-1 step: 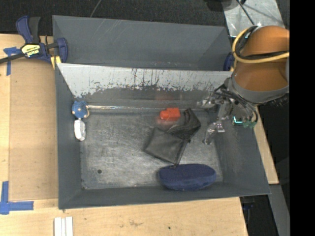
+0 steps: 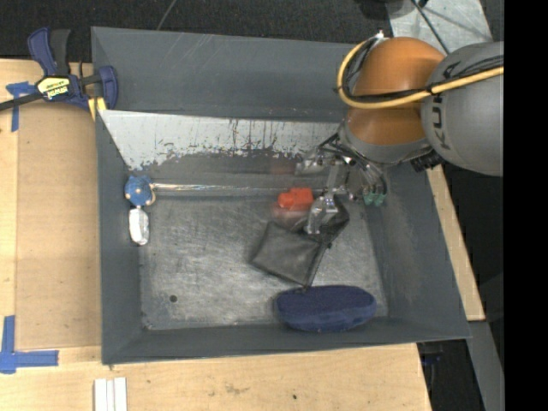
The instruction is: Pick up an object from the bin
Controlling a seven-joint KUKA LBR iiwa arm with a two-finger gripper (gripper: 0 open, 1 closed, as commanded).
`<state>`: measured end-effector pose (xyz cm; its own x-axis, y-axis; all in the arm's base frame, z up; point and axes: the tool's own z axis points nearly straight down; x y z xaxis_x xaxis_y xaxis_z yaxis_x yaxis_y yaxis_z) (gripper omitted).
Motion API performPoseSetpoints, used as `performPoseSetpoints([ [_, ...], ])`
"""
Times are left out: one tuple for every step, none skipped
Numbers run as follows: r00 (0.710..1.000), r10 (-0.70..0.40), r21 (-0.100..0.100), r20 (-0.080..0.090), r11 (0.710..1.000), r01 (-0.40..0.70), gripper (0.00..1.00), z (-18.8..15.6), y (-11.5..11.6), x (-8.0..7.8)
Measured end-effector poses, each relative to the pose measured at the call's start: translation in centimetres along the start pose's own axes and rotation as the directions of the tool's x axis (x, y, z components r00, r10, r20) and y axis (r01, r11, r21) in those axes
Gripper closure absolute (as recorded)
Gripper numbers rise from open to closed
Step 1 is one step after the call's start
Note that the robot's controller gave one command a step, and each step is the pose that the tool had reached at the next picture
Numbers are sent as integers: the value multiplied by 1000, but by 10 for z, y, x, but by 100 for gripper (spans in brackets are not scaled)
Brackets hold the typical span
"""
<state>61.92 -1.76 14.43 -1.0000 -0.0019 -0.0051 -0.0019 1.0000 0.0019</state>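
Grey metal makes the floor and the sloped walls of the bin (image 2: pixel 120 255), and the floor is scratched and dull. From the right the arm comes in, with a round orange cover (image 2: pixel 394 92) on its wrist, and the gripper (image 2: pixel 323 218) points down into the right half of the bin.

It stands over the upper right corner of a dark grey flat square piece (image 2: pixel 287 259), which looks like soft cloth or leather and lies tilted near the middle of the floor. Whether the gripper is released or clenched I cannot tell, and I also cannot tell if it touches the piece.

Just beside the gripper, on its left and a little higher, lies a small red-orange lump (image 2: pixel 295 199), close to the top edge of the dark piece. Below them, against the front wall, lies a dark blue oval pouch (image 2: pixel 325 308).

Well apart, at the left wall, there is a small blue ball (image 2: pixel 139 190) with a small white oblong thing (image 2: pixel 139 226) just under it. A thin clear rod (image 2: pixel 223 188) runs from the ball to the right along the back of the floor.
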Motion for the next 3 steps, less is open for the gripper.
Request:
performPoseSetpoints([
  [1000,-19,0,6,1000,19,0,25,-5,-6],
  [1000,6,1,3,1000,-6,0,27,-5,-5],
  [904,-427,4,3,904,427,0,-72,8,1],
])
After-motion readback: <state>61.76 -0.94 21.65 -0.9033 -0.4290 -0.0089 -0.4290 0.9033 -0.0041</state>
